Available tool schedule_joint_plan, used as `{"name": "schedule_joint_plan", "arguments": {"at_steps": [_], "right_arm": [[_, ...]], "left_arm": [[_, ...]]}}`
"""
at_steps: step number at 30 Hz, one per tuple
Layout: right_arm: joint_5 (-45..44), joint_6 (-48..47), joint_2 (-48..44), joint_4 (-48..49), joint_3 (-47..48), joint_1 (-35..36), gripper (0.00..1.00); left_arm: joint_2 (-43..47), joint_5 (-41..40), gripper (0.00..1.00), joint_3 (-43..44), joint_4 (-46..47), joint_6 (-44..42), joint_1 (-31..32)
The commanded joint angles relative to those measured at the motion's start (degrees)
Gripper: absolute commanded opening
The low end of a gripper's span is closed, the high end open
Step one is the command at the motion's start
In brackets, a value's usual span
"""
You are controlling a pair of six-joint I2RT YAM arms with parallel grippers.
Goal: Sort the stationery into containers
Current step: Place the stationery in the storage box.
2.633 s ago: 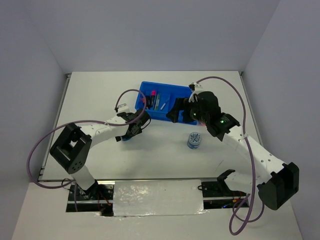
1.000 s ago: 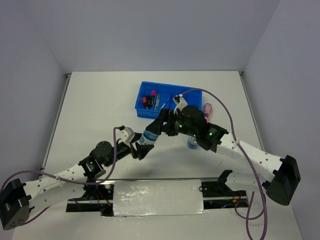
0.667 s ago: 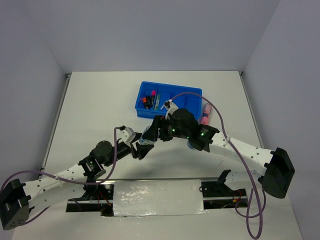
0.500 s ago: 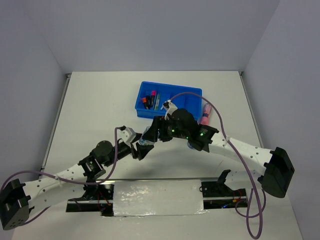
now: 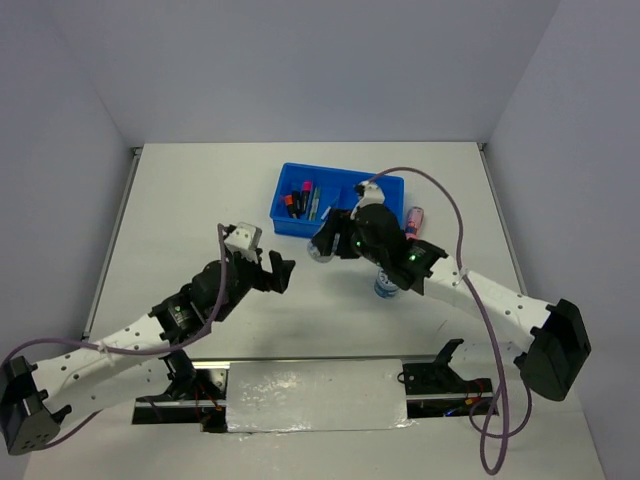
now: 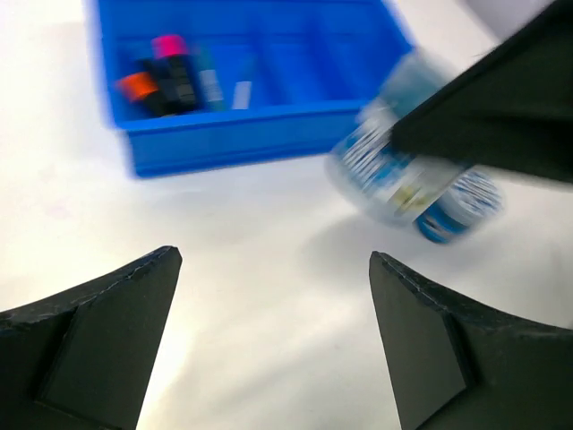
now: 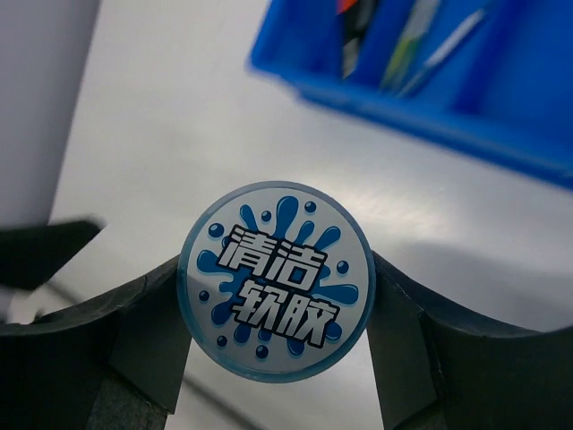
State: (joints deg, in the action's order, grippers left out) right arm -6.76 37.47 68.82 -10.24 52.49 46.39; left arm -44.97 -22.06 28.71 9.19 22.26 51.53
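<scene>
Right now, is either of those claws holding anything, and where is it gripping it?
The right gripper holds a round blue-white roll by its curved sides, one finger on each. The left gripper is open and empty.

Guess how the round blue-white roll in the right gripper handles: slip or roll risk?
Likely rigid: the roll looks undeformed while clamped in the right gripper. Its smooth curved wall looks apt to slip or twist, since contact is only at two sides. Set down on its side, it would probably roll.
</scene>
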Motion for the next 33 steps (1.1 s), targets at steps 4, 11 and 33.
{"name": "schedule_joint_plan", "arguments": {"at_steps": [4, 11, 33], "right_arm": [[-15.6, -6.9, 7.7, 0.2, 11.7, -12.0, 0.00], [-21.8, -16.8, 29.5, -2.9, 31.5, -16.9, 0.00], [-20.3, -23.1, 42.7, 6.8, 34.1, -19.4, 0.16]], "left_arm": [[-4.9, -18.9, 0.99, 15.6, -35.1, 14.6, -0.1], [-4.7, 0.7, 0.99, 25.5, -48.6, 3.9, 0.1], [14.3, 1.4, 0.99, 17.9, -40.9, -0.6, -0.6]]}}
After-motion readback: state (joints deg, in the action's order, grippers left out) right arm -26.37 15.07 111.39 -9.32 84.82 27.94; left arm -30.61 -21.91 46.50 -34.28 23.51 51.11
